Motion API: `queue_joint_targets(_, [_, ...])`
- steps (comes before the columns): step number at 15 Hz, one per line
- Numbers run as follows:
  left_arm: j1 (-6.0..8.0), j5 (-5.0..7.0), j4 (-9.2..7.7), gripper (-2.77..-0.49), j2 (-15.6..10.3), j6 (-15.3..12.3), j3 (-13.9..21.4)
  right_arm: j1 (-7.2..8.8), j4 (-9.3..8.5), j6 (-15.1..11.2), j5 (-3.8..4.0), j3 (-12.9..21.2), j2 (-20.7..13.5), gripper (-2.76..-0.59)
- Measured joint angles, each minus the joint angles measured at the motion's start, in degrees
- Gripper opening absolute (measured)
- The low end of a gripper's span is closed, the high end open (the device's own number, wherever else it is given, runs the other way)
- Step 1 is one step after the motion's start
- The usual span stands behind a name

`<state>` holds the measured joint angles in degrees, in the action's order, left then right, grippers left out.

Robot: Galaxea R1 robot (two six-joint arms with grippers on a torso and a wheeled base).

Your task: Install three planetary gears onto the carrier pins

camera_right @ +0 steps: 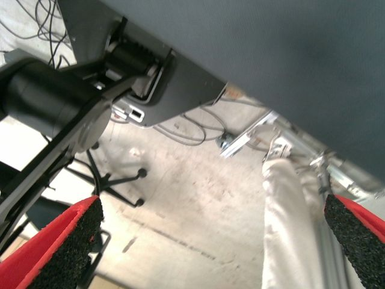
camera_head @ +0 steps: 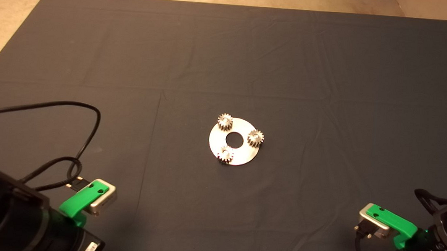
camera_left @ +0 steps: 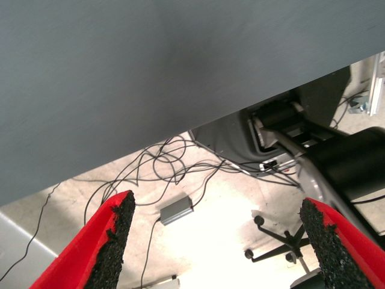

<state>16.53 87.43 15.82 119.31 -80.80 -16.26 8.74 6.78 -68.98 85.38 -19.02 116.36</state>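
Head view: your disc (camera_head: 241,154) lay mid-mat (camera_head: 227,57) with three gears (camera_head: 225,121) seated at its pins; nothing looked left to install. Both arms were parked at the lower corners.

Left wrist view: your left gripper (camera_left: 219,247) stood spread, empty, over floor cables.

Right wrist view: your right gripper (camera_right: 213,250) likewise spread, empty; a person's leg (camera_right: 289,223) showed.

Three small toothed planetary gears (camera_head: 225,121) sit flat on the carrier pins, evenly spaced around the central hole of the shiny disc (camera_head: 245,154).
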Motion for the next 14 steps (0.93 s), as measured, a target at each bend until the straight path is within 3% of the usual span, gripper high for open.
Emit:
queue_joint_targets(2, [0.0,-0.11,0.07,-1.35,2.5,-3.29,0.01,-1.45,0.33,0.16,-0.1,0.0,-2.63,-0.62])
queue_joint_targets(3, [-0.02,-0.03,0.13,-1.35,2.83,-4.56,0.01,-1.93,0.63,0.53,0.07,0.0,-5.88,-0.62])
queue_joint_targets(6, [-0.02,-0.04,0.38,-1.35,3.88,-6.74,0.12,-2.74,1.1,3.2,0.04,0.04,-9.71,-0.62])
queue_joint_targets(7, [-0.02,-0.02,0.73,-1.35,3.88,-7.0,0.17,-2.88,1.99,5.6,-0.53,0.11,-12.39,-0.62])
queue_joint_targets(9, [-0.02,0.02,2.07,-1.35,3.88,-7.29,0.2,-2.88,3.77,8.36,-5.3,0.11,-15.67,-0.62])
queue_joint_targets(10, [-0.02,0.0,3.48,-1.35,3.88,-7.46,0.2,-2.88,5.27,9.17,-7.16,0.11,-17.17,-0.62])
queue_joint_targets(11, [-0.02,0.0,5.24,-1.35,3.88,-7.53,0.26,-2.9,7.43,9.54,-8.45,0.11,-18.25,-0.62])
queue_joint_targets(14, [-0.02,0.0,11.27,-1.35,4.2,-8.6,0.3,-4.15,17.35,10.51,-13.52,0.11,-19.81,-0.62])
